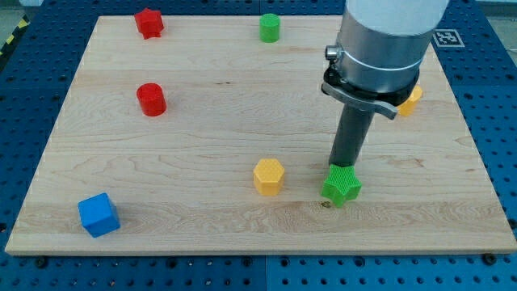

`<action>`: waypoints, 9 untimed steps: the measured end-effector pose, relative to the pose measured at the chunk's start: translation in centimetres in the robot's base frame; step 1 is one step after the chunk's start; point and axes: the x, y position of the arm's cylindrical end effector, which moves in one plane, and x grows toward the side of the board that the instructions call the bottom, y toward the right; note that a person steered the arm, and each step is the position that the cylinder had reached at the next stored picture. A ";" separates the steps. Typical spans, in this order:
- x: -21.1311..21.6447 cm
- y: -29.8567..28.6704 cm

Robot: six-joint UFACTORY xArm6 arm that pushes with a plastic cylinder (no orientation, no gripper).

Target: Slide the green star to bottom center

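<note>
Down in the board's bottom-left corner sits a blue cube [99, 214], well apart from everything else. Further up on the left side stands a red cylinder [151, 99], and a red star [148, 22] lies near the top edge. A green cylinder [270, 27] rests at the top, about midway across. Lower down, near the middle, is a yellow hexagon [269, 175]. To its right, apart from it, lies the green star [342, 184], a little right of centre in the lower half of the wooden board [210, 113]. The arm carries only a dark rod, no jaws to open or close; my tip [344, 166] touches the star's upper edge, pressing from the top side. Behind the arm's grey body, a yellow block [411, 100] peeks out at the right, its shape mostly hidden.
</note>
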 end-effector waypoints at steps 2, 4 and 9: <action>0.4 3.7; 2.6 1.3; 3.3 -5.9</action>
